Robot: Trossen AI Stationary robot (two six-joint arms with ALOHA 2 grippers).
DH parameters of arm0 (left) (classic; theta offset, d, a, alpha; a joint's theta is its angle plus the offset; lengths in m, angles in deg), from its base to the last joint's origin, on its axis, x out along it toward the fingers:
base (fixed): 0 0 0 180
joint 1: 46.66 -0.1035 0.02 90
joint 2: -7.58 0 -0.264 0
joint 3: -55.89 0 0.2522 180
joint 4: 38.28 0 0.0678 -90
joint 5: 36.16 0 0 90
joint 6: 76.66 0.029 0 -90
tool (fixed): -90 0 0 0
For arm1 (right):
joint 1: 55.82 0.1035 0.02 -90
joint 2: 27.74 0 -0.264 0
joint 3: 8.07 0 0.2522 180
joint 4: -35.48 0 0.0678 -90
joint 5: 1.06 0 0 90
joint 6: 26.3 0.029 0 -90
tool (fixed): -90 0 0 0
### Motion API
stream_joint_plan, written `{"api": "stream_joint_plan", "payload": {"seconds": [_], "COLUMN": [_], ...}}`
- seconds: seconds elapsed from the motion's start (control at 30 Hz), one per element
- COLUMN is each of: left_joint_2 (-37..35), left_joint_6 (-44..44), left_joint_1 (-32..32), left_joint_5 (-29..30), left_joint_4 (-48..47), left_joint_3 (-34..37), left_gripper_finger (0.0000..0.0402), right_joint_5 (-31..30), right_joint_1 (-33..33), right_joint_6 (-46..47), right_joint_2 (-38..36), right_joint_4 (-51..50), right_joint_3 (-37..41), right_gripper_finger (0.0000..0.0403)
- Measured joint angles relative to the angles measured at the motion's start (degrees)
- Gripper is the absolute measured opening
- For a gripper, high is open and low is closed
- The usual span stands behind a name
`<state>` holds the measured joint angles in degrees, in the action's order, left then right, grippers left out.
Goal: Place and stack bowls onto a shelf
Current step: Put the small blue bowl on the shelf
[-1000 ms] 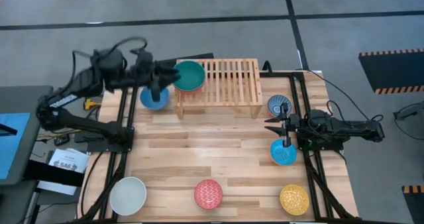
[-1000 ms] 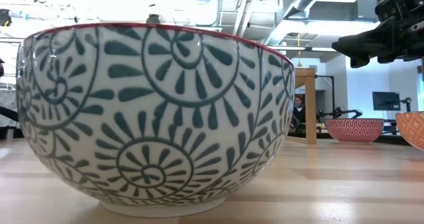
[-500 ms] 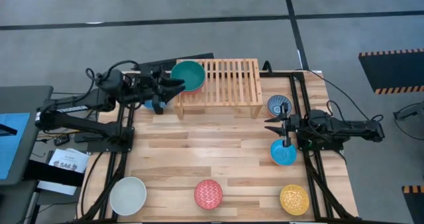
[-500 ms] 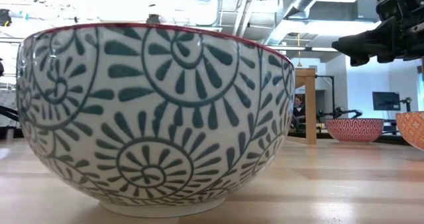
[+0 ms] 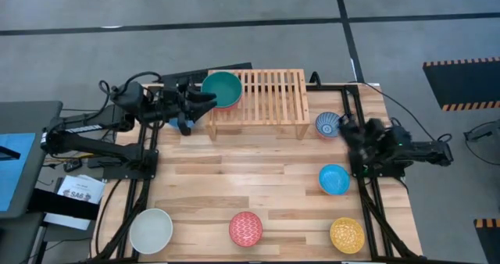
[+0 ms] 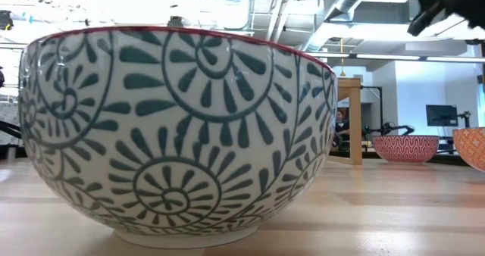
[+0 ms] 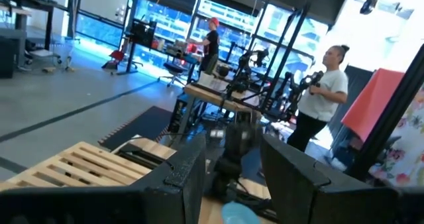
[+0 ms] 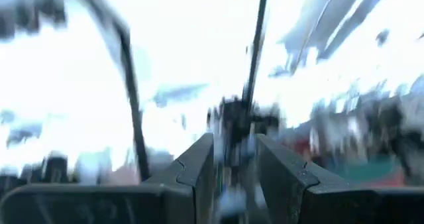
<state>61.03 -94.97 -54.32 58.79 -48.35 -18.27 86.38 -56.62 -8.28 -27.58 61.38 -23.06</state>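
My left gripper [image 5: 194, 112] [image 7: 232, 158] is open and level beside the shelf's left end, pointing toward the table's right. The plain blue bowl [image 5: 169, 122] sits on the table under it, mostly hidden; the light-blue bowl's edge [image 7: 238, 214] shows low between the fingers. The teal bowl [image 5: 223, 90] stands on the left end of the slatted shelf [image 5: 269, 92]. My right gripper [image 5: 348, 131] [image 8: 235, 164] is open and blurred with motion, near the blue-white patterned bowl [image 5: 329, 124] [image 6: 178, 135]. The light-blue bowl [image 5: 334, 179] rests on the table just nearer.
A white bowl [image 5: 151, 230], a red patterned bowl [image 5: 245, 229] [image 6: 405, 148] and a yellow patterned bowl [image 5: 347, 235] stand along the table's near edge. Bare planks lie in the table's middle [image 5: 250, 166]. People stand in the room beyond the table [image 7: 324, 98].
My left gripper shifted a little by the blue bowl, staying nearly level, then kept still. My right gripper rose from the light-blue bowl and swung toward the far edge, near the blue-white bowl. The light-blue bowl stayed in place.
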Motion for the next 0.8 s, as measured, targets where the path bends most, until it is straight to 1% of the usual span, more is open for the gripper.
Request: {"api": "stream_joint_plan", "payload": {"seconds": [0.07, 0.1, 0.2, 0.23, 0.33, 0.4, 0.47, 0.6, 0.67, 0.8], "left_joint_2": [0.0, 0.0, -0.3, -0.6, -1.5, -2.4, -3.6, -6.2, -7.5, -9.5], "left_joint_6": [1.5, 2.0, 3.2, 3.6, 4.1, 4.1, 4.1, 4.9, 5.1, 5.7], "left_joint_1": [0.0, 0.0, 0.0, 0.0, 0.0, 0.0, 0.0, 0.0, 0.0, 0.0], "left_joint_5": [0.0, 0.0, -0.2, -0.5, -1.9, -2.9, -4.2, -4.7, -4.7, -3.3], "left_joint_4": [-0.4, -0.4, -0.5, -0.5, -0.5, -0.6, -0.8, -1.9, -1.9, -1.8], "left_joint_3": [0.0, 0.0, 0.0, 0.0, 0.0, 0.0, 0.0, 0.0, 0.0, 0.0], "left_gripper_finger": [0.0128, 0.0128, 0.0128, 0.0128, 0.0128, 0.0128, 0.0128, 0.0128, 0.0128, 0.0128], "right_joint_5": [-2.2, -2.2, -2.4, -3.6, -10.4, -12.5, -12.6, -12.6, -12.6, -12.6], "right_joint_1": [-0.1, -0.1, -0.1, -0.1, -0.1, -0.1, -0.1, -0.1, 0.0, -0.6], "right_joint_6": [0.4, 0.2, -2.3, -3.2, -4.0, -5.0, -5.7, -5.4, -5.4, -6.4], "right_joint_2": [0.0, 0.0, 1.9, 3.4, 9.6, 15.0, 20.7, 31.3, 35.5, 42.3], "right_joint_4": [5.7, 7.5, 7.2, 6.7, 6.7, 6.7, 6.7, 11.8, 13.7, 13.2], "right_joint_3": [-1.0, -1.5, -4.0, -4.7, -7.9, -10.2, -12.7, -18.3, -21.2, -27.3], "right_gripper_finger": [0.0138, 0.0138, 0.0138, 0.0138, 0.0138, 0.0138, 0.0138, 0.0138, 0.0138, 0.0138]}}
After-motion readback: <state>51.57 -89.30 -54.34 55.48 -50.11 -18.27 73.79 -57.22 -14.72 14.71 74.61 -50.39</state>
